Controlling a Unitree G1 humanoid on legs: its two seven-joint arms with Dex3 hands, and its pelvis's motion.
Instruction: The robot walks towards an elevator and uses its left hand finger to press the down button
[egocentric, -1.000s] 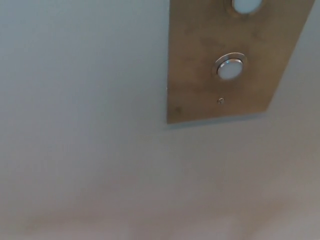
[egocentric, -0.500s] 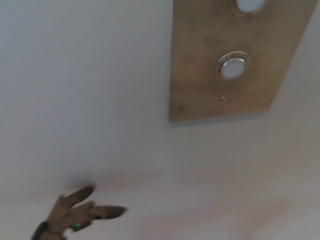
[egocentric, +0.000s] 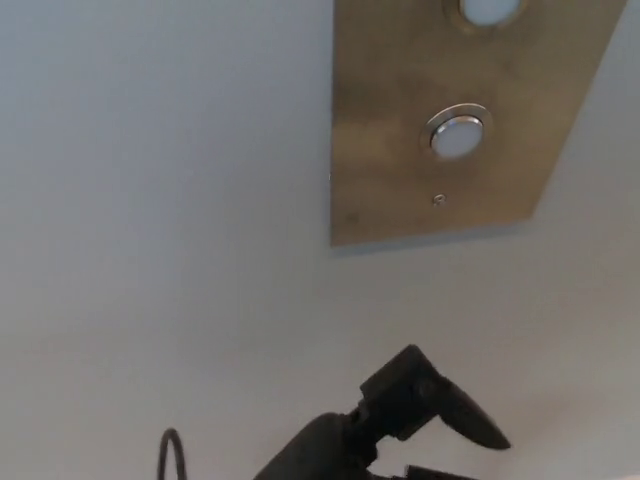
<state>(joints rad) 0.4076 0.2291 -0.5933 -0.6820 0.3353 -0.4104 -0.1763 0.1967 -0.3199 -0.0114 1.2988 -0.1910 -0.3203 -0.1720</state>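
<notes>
Button (egocentric: 457, 135), round and glossy, sits in a brushed metal panel (egocentric: 390, 150), upper right. Black left hand (egocentric: 420, 408) below it, grip unclear.

Bronze panel (egocentric: 385, 130), white down button (egocentric: 457, 135), grey wall (egocentric: 150, 200), black left hand (egocentric: 415, 398).

No readable text, labels or numbers on button panel (egocentric: 440, 120) or wall (egocentric: 150, 200).

One black left hand (egocentric: 425, 400) shows. Above it is one metal panel (egocentric: 390, 130) with two round buttons, the lower button (egocentric: 457, 134) whole and the upper button (egocentric: 487, 10) cut off, plus one tiny dot (egocentric: 438, 199), perhaps a screw. Left of the hand is one cable loop (egocentric: 172, 452).
</notes>
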